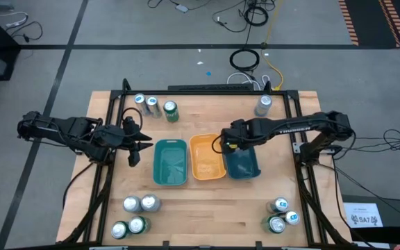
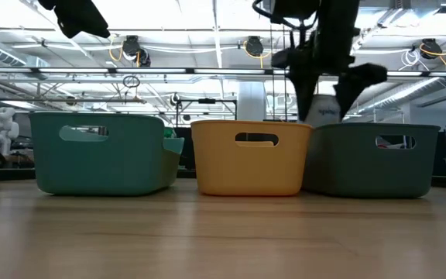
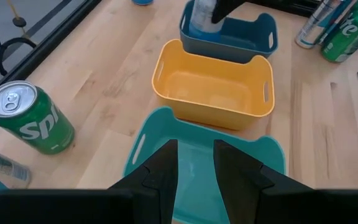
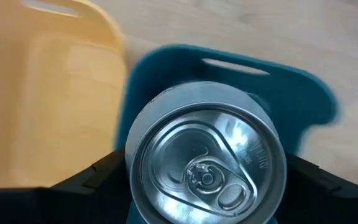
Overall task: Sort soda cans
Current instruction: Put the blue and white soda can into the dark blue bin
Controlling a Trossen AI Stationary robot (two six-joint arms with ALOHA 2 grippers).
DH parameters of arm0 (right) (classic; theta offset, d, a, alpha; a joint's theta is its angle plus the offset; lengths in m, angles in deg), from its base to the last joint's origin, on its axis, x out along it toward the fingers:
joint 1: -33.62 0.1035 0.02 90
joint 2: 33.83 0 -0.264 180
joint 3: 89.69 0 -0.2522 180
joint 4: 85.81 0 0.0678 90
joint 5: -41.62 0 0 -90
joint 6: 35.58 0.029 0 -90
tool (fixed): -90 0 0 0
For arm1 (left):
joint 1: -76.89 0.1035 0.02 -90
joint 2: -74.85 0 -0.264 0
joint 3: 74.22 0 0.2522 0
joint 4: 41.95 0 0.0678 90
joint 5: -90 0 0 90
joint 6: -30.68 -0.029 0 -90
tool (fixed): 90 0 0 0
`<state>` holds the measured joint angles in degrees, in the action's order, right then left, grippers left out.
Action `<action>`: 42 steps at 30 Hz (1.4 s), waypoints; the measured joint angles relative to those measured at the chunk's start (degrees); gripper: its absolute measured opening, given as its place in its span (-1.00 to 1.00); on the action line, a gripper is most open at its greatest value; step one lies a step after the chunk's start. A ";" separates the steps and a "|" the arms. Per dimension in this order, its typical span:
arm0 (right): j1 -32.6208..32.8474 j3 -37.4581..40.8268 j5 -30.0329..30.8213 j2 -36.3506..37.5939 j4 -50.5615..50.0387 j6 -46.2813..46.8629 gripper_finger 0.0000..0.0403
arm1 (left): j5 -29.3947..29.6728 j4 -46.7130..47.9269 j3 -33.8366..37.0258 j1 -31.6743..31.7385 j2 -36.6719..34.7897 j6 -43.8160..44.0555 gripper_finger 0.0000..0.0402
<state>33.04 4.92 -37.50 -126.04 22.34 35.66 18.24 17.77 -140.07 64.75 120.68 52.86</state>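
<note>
- While the right gripper hangs over the blue tray, it has a can clamped between its fingers, the jaws spread wide around the can's body; the can stands upright with its silver top facing the wrist camera, which I judge keeps it level for setting down.
- From the wrist, the can sits squarely over the blue tray's well, with the yellow tray just beside it, so the blue one looks like the chosen bin.
- At table height the gripper shows above the blue tray's rim, and something pale shows between the fingers; I take it the can is not yet resting on the floor of the tray.
- Left gripper waits by the teal tray, fingers partly open and holding nothing, aimed down the row of trays, seemingly parked out of the way.
- Other cans stand in clusters at the table's corners: several at the far left, one at the far right, some near left and near right, well apart from the trays.
- Teal and yellow trays look empty from above, so sorting seems barely begun.
</note>
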 joint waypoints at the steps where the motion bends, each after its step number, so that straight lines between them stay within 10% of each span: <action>1: -0.27 0.47 -0.62 0.00 2.06 -0.54 0.38 | 0.00 0.00 0.00 0.01 -0.01 0.00 -0.44; 23: -0.59 0.96 -2.04 0.54 1.34 1.61 0.75 | -0.07 0.02 0.00 0.00 0.02 0.00 -0.44; 42: 8.64 0.98 1.43 20.19 -10.19 13.46 0.75 | -0.07 0.03 0.00 -0.01 0.02 0.04 -0.44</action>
<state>41.68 5.90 -36.07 -105.84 12.15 49.12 18.17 17.80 -140.07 64.75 120.69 52.90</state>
